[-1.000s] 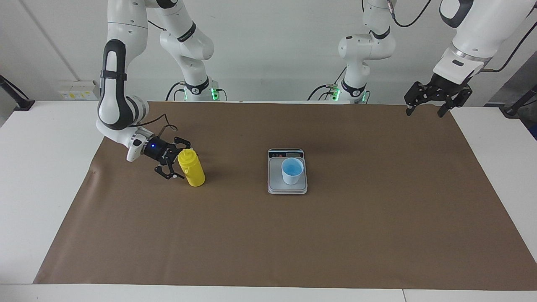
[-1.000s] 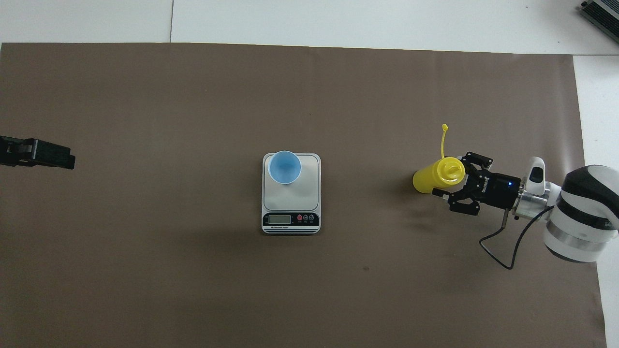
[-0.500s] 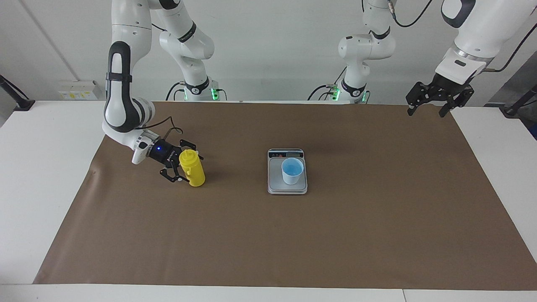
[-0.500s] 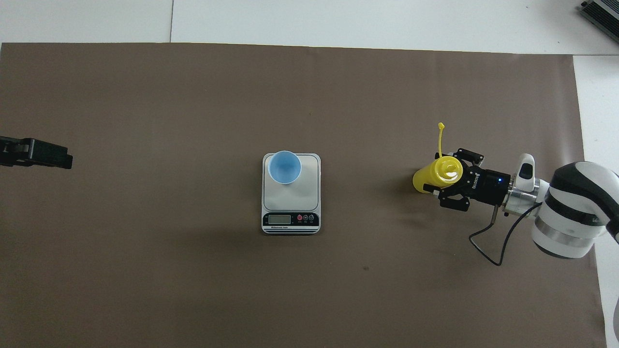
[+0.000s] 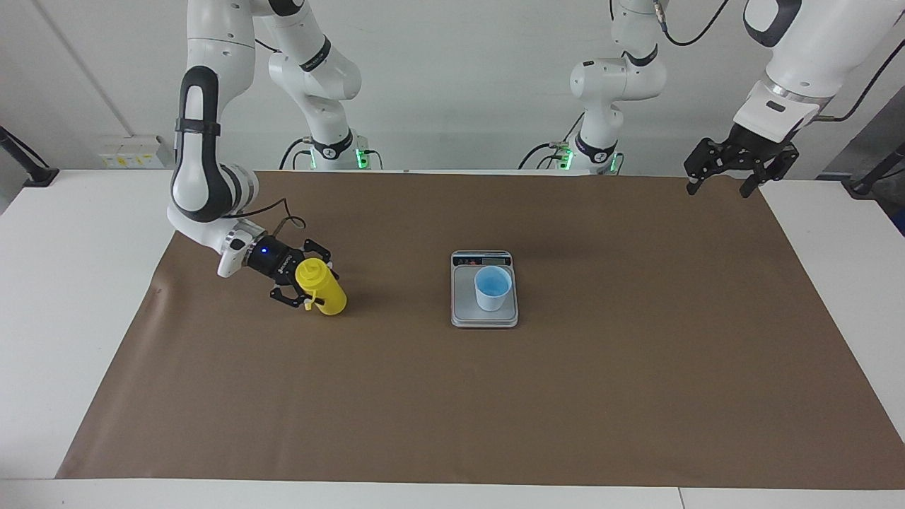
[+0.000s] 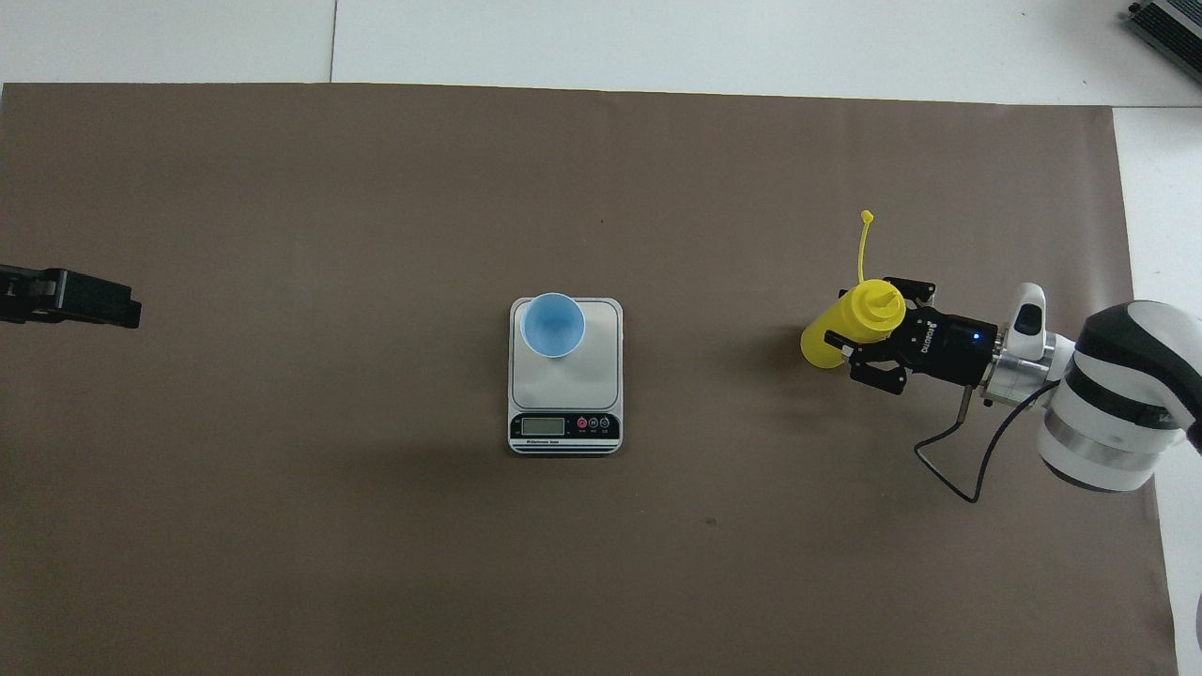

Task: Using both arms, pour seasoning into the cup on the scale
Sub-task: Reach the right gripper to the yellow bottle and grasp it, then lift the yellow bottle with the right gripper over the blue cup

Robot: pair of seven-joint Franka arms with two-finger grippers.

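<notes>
Seasoning (image 5: pixel 322 289), soft squeezable plastic, leans toward the right arm's end of the worktop; right gripper (image 5: pixel 305 281) jaws apparently clamp its upper body. Left gripper (image 5: pixel 728 172) hangs open.

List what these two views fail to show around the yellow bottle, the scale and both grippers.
- Scale display: digits too small in both views.
- Right gripper contact with the yellow bottle: the bottle hides one finger.
- Left gripper: overhead view's edge cuts off all but its tip.
- Bottle's contents: opaque wall.
</notes>
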